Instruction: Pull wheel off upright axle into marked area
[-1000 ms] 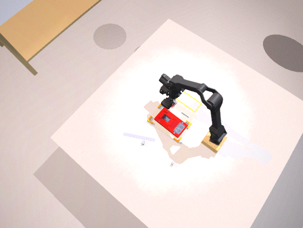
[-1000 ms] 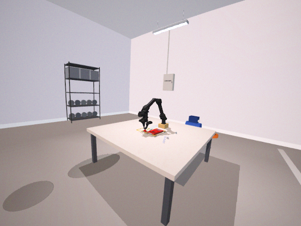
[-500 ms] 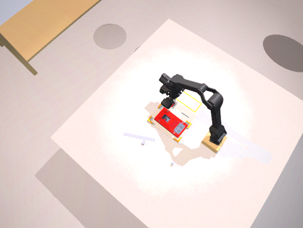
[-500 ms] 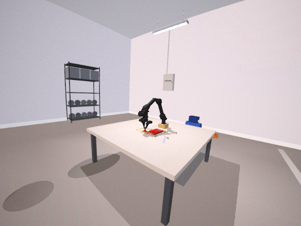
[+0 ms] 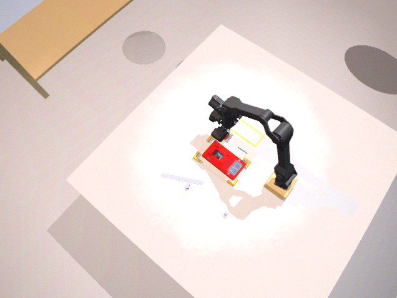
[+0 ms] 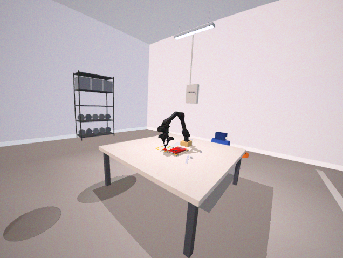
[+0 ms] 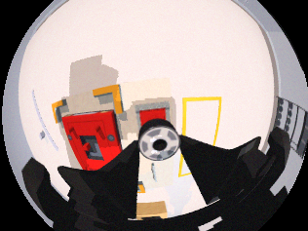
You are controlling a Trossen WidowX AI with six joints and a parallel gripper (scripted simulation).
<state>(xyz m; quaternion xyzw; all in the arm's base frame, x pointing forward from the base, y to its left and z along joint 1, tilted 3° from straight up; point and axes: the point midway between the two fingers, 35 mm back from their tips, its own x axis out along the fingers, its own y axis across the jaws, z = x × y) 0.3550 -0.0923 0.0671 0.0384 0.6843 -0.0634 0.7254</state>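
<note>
My gripper (image 5: 227, 130) (image 6: 165, 146) (image 7: 159, 142) is shut on the wheel, pointing down. The wheel (image 7: 159, 134) is round, with a dark rim, a grey and white spoked face and a dark centre hole, and sits between the fingertips in the wrist view. The red block with grey edges (image 7: 152, 115) (image 5: 226, 138) shows just behind and below the wheel. The upright axle is hidden, and I cannot tell whether the wheel is still around it. The marked area is a yellow outline (image 5: 250, 126) (image 7: 202, 98), to the right of the wheel in the wrist view.
A red box (image 5: 228, 159) (image 6: 177, 150) (image 7: 104, 127) lies beside the gripper, with orange corner brackets (image 5: 232, 182) around it. A thin grey piece (image 5: 242, 150) (image 7: 154, 172) lies near the marked area. A pale strip (image 5: 182, 179) lies farther off. The arm stands on a wooden block (image 5: 273, 185).
</note>
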